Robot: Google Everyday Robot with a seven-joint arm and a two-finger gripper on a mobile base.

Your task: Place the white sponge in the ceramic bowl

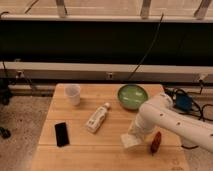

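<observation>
Toward the front of the wooden table [75,155], the white sponge [129,141] is seen as a pale cream block, its long axis tilted from lower left up toward upper right. Its upper end is covered by the gripper [135,134]; whether the jaws are open or clamped cannot be told, as they are hidden by the white arm [170,117]. Just right of the sponge a small reddish-brown object [156,142] is made out, its identity unclear. A black phone [61,134] is laid at front left. Mid-table a white bottle [97,118] is lying diagonally. Farther back the ceramic bowl [133,96], green-glazed, is seen well apart from the sponge, and a translucent white cup [73,94] is stood at back left
</observation>
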